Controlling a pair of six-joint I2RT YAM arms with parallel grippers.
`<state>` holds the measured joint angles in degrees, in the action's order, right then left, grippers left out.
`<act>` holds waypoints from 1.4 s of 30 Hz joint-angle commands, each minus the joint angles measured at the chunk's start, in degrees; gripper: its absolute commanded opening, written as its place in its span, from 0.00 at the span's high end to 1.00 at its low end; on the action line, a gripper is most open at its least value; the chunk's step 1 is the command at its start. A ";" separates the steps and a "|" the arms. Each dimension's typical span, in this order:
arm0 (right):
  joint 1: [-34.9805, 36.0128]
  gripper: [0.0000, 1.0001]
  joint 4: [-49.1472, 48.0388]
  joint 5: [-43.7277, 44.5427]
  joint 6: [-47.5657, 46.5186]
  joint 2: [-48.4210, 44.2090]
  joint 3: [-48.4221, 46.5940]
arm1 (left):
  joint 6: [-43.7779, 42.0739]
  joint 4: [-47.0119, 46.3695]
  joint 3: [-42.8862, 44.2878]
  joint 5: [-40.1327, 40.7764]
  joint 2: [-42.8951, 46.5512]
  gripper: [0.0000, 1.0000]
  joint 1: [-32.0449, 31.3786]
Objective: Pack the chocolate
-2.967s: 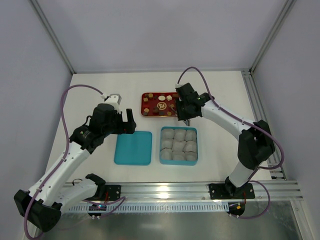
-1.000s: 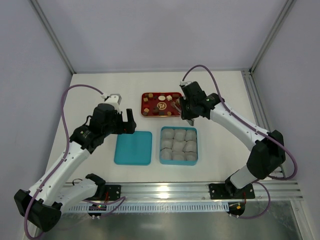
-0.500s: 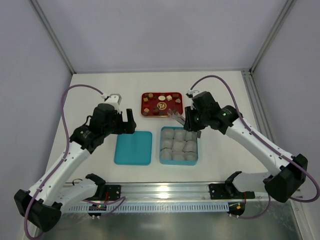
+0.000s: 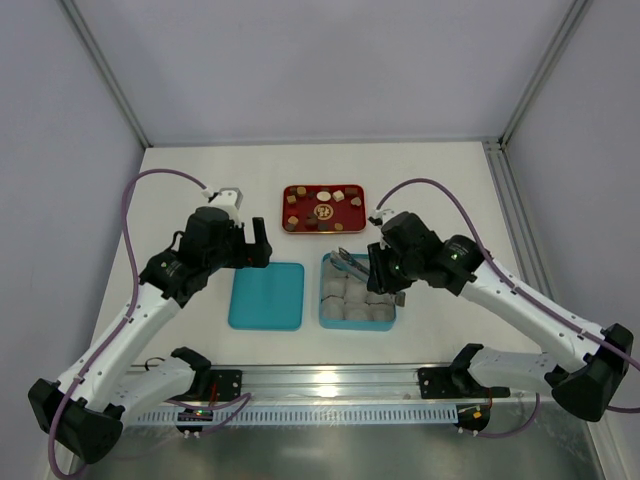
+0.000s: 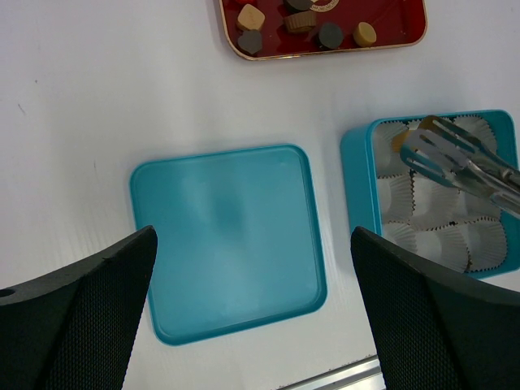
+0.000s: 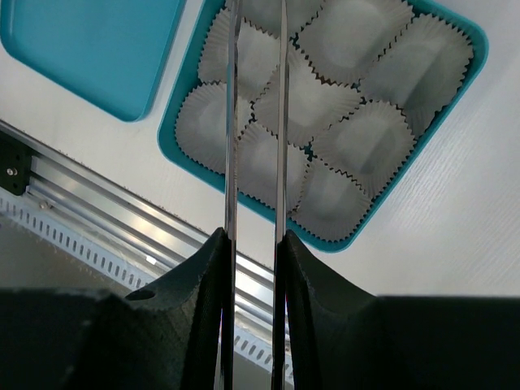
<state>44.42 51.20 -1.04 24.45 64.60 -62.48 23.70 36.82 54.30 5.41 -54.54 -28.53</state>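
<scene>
The right gripper point(image 6: 253, 244) clamps tongs point(image 5: 455, 158) over the cupped box point(image 5: 357, 183) (tan chocolate point(image 5: 424, 122) at their tips). The left gripper point(image 5: 252, 236) gapes wide.

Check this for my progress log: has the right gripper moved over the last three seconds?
Yes. The right gripper has come from the red tray's right end toward the near edge; its tongs now reach over the teal box.

Shifts the right gripper point(image 4: 378, 272) off the red tray point(image 4: 286, 210) and nearer, to above the teal box point(image 4: 322, 290) of paper cups point(image 4: 356, 311), tongs point(image 4: 350, 260) carried along (tips now over the far-left cups). Swings the right arm's elbow far out rightward, down toward the near rail.
</scene>
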 commanded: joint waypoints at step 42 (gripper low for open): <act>2.60 0.59 -0.76 3.85 1.57 0.88 -1.32 | -0.59 -0.08 2.04 1.09 0.14 0.00 -0.12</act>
<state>46.57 50.87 1.52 26.96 66.52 -59.92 23.68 37.12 54.30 5.56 -54.54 -28.53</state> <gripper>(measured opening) 0.418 0.996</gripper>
